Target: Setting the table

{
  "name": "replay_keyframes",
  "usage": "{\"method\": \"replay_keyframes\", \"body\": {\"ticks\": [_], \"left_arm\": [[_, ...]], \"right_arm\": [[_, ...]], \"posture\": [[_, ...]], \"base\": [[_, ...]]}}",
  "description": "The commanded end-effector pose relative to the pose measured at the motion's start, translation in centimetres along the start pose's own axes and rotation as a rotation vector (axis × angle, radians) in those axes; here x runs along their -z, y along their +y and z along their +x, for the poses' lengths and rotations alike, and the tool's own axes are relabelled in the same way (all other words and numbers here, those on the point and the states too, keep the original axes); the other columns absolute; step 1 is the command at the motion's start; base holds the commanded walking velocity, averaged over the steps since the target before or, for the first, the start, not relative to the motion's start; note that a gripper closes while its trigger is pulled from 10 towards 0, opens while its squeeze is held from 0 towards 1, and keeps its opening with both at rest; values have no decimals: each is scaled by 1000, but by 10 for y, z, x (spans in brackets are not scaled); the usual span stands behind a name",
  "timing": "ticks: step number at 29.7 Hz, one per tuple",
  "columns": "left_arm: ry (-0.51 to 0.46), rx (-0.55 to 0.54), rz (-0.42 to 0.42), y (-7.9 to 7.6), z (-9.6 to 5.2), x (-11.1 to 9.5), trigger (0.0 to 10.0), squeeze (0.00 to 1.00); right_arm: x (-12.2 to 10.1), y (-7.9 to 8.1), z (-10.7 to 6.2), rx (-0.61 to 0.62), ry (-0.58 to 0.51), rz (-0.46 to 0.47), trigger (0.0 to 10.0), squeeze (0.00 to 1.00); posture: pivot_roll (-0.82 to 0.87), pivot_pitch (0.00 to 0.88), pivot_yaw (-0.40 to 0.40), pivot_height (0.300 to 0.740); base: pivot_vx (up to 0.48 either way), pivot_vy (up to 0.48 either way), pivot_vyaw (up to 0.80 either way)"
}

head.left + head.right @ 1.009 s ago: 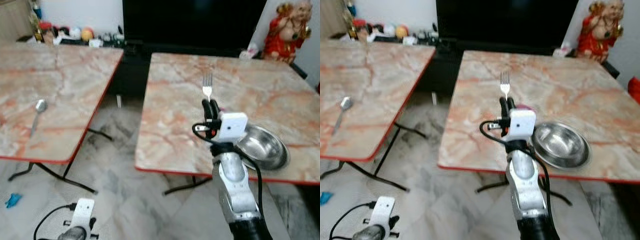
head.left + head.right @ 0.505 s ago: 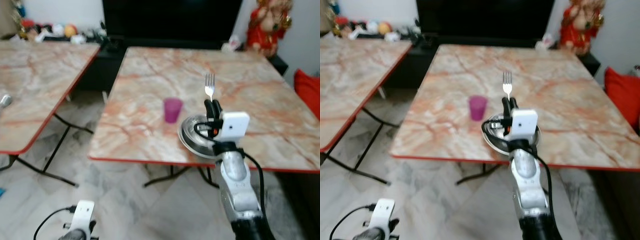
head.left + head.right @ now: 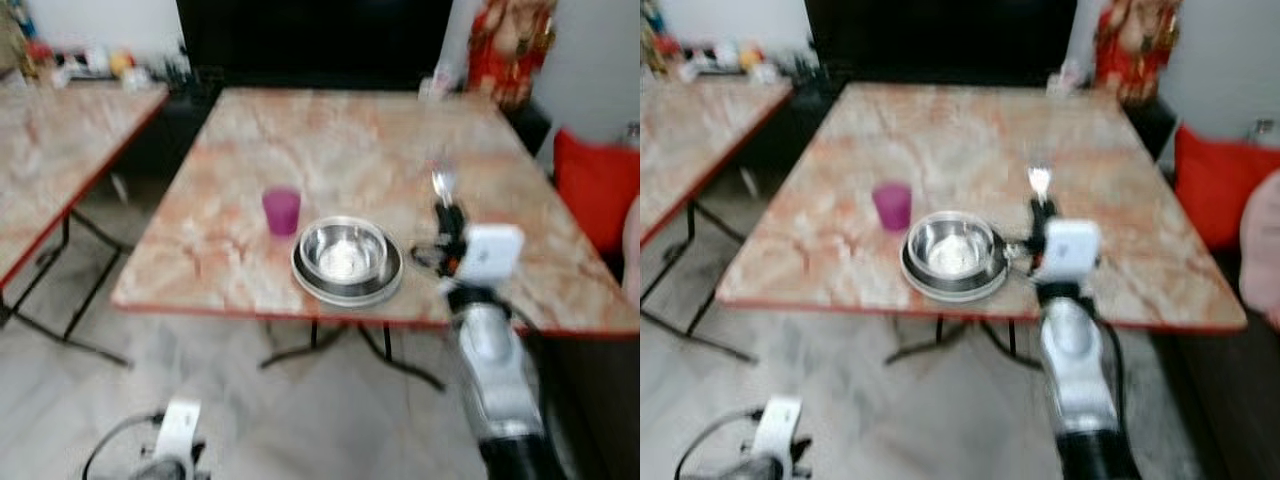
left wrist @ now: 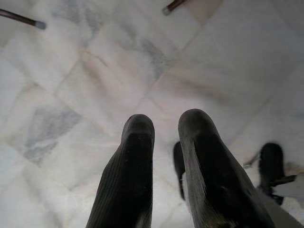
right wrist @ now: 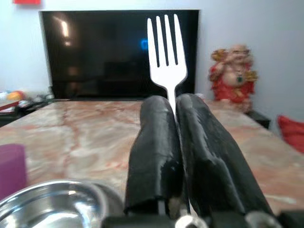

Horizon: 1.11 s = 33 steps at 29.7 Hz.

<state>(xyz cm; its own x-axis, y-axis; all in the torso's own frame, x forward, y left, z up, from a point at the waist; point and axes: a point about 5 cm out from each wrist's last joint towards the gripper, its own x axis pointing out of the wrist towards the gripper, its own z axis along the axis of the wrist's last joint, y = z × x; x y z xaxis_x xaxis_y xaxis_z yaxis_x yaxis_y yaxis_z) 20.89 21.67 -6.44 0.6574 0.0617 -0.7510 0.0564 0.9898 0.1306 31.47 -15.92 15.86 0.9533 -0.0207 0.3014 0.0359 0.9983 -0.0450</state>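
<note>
That marble-look table (image 3: pixel 350 140) with the red edge is carrying a steel bowl (image 3: pixel 346 258) near its front edge and a purple cup (image 3: pixel 282 210) sitting just left of it.

A table (image 3: pixel 330 130) with a cup, a bowl and a held fork above it.

The bowl (image 3: pixel 346 259) is set near the table's front edge, the cup (image 3: pixel 282 210) just left of it. To the bowl's right, the fork (image 5: pixel 166 45) is held about level in the right gripper (image 5: pixel 175 142). A second table (image 3: pixel 50 150) stands further left.

Bare marble table (image 3: pixel 370 150) beyond bowl (image 3: pixel 346 259) and purple cup (image 3: pixel 282 211); statue (image 3: pixel 505 45) at far corner.
</note>
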Motion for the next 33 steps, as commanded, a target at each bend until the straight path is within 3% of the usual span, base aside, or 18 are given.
{"method": "replay_keyframes", "body": {"ticks": [1,8,21,24,33], "left_arm": [[9,-13,-9,6,-1,2,10000,0],[17,-14,-51,6,-1,3,10000,0],[3,-19,-40,15,-2,2,10000,0],[11,-13,-66,13,-2,2,10000,0],[11,-1,-29,2,0,2,10000,0]], "right_arm": [[-3,4,1,-7,-10,5,10000,0],[-3,2,2,2,-8,2,10000,0],[-1,7,3,-8,6,4,10000,0],[-1,7,3,-7,8,5,10000,0],[0,6,3,-5,18,-2,10000,0]], "posture": [[70,0,-21,740],[73,0,-20,740],[78,0,-21,740],[78,0,-21,740],[76,0,-19,740]], "base": [[0,0,0],[0,0,0],[0,74,0],[0,225,0],[0,190,0]]}}
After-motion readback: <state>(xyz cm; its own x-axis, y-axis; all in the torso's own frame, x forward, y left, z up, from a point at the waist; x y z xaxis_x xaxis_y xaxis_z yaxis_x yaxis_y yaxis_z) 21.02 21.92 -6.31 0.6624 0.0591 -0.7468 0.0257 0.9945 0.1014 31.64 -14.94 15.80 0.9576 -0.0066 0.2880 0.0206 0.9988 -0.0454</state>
